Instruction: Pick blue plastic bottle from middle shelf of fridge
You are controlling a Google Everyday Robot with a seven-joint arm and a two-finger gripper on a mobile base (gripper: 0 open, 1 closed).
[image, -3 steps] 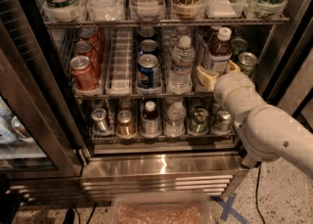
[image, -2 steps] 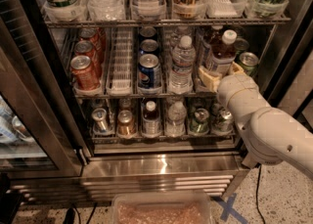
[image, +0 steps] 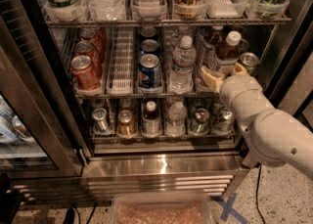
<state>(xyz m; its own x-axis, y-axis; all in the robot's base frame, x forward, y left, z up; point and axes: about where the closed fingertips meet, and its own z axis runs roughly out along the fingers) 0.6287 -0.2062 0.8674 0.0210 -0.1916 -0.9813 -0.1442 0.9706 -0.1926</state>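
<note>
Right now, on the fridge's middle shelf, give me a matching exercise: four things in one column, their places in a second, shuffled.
Things:
1. front red can
2. front Pepsi can
3. clear water bottle
4. gripper

Places:
A. at the base of the blue plastic bottle
B. leftmost lane of the middle shelf
C. directly left of the blue plastic bottle
D. one lane left of the clear water bottle

Pairs: 1-B, 2-D, 3-C, 4-A.

one camera looks down from close into the fridge (image: 161, 165), pincer (image: 225, 75) at right by the middle shelf (image: 121, 69).
</note>
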